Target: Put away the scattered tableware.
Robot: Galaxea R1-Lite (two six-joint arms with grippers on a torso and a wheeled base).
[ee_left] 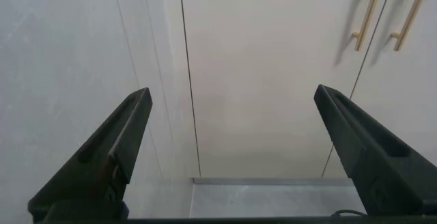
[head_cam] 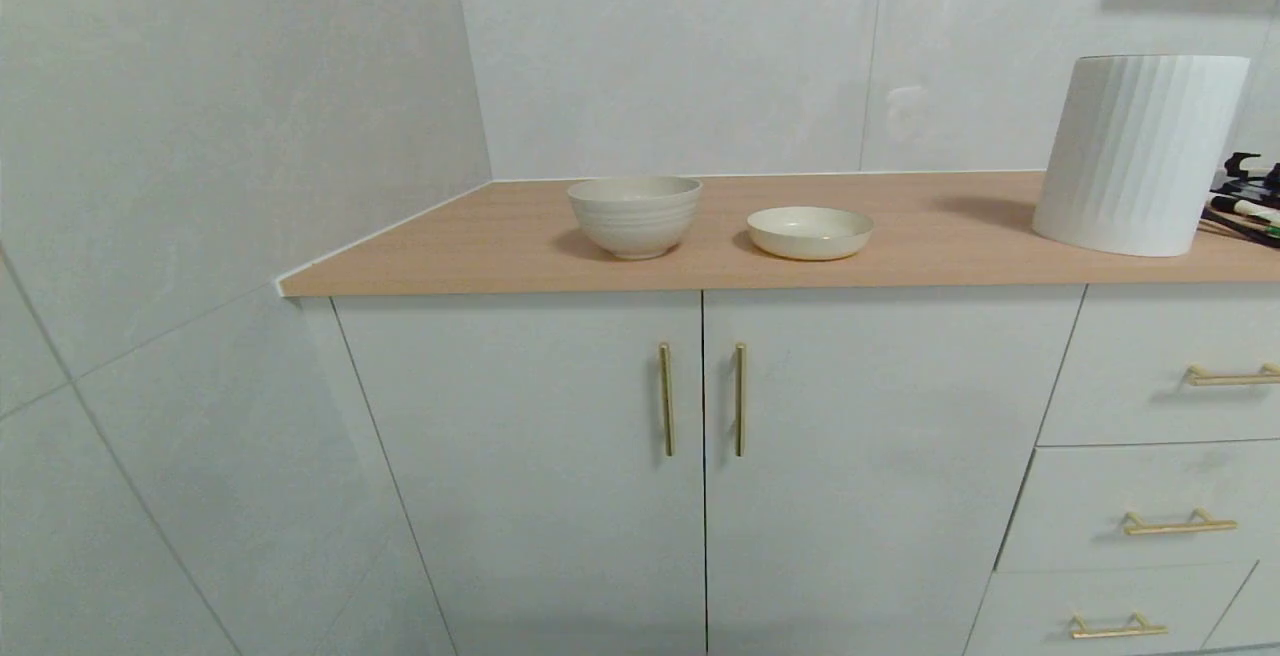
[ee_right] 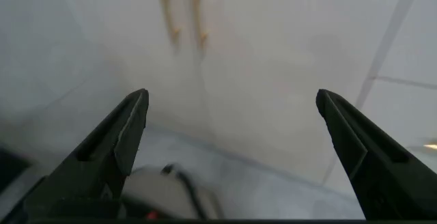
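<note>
On the wooden desk (head_cam: pixel 450 254), set into a tiled corner:
- One deep cream bowl (head_cam: pixel 634 216), ribbed on the outside, upright, towards the desk's left end.
- One shallow cream dish (head_cam: pixel 810 232), upright, near the bowl on its right and not touching it. Both stand about midway across the desk's depth, roughly above the seam of the double cabinet.
- One tall white fluted container (head_cam: pixel 1140 151), farther right and well apart from the dish.
- A cluster of dark utensils (head_cam: pixel 1248 208) past the container at the edge of the head view, too cut off to itemise.

Below the desk:
- Two white cabinet doors (head_cam: pixel 520 456), shut, each with a vertical gold handle (head_cam: pixel 667 399) beside the central seam.
- A stack of drawers (head_cam: pixel 1130 496) to the right of the doors, shut, with horizontal gold pulls.

End effectors:
- Left end effector (ee_left: pixel 231 94): released, with dark fingers (ee_left: pixel 123 135) spread wide and grasping nothing. It hangs low before the cabinet front.
- Right end effector (ee_right: pixel 231 95): released likewise, fingers spread wide and grasping nothing. It faces the cabinet doors with the pair of handles ahead of it.
</note>
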